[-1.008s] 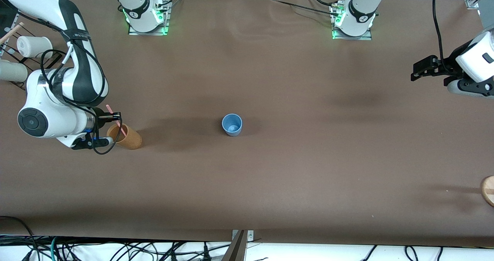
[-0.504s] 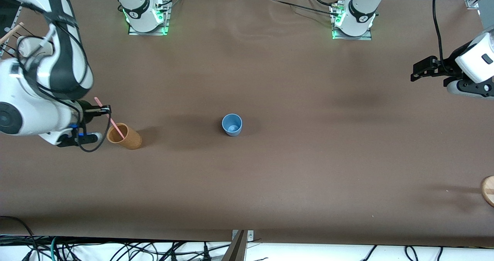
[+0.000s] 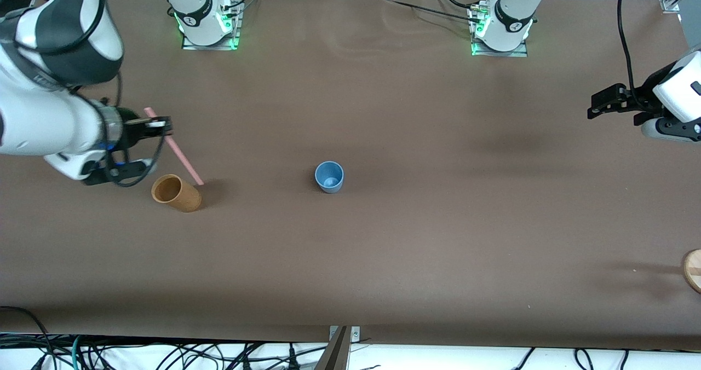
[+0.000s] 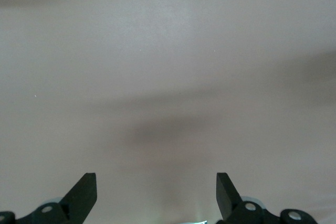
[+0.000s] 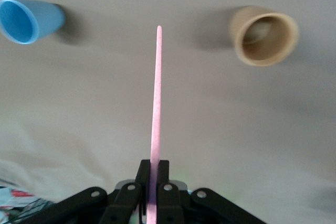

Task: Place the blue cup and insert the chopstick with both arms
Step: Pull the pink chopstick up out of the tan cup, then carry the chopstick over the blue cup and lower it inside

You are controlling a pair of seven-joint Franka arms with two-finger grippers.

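The light-blue cup stands upright in the middle of the table; it also shows in the right wrist view. My right gripper is shut on the pink chopstick, holding it tilted in the air above the table beside the tan cup, its lower tip clear of that cup. In the right wrist view the chopstick runs out from my closed fingers, between the two cups. My left gripper is open and empty, hanging over the left arm's end of the table; the left wrist view shows only bare table.
The tan cup stands toward the right arm's end of the table. A round wooden piece lies at the table's edge by the left arm's end. Both arm bases stand along the table's edge farthest from the camera.
My right gripper has lifted the pink chopstick out of the tan cup and moved it up and away from the front camera. The left gripper shifted slightly outward.
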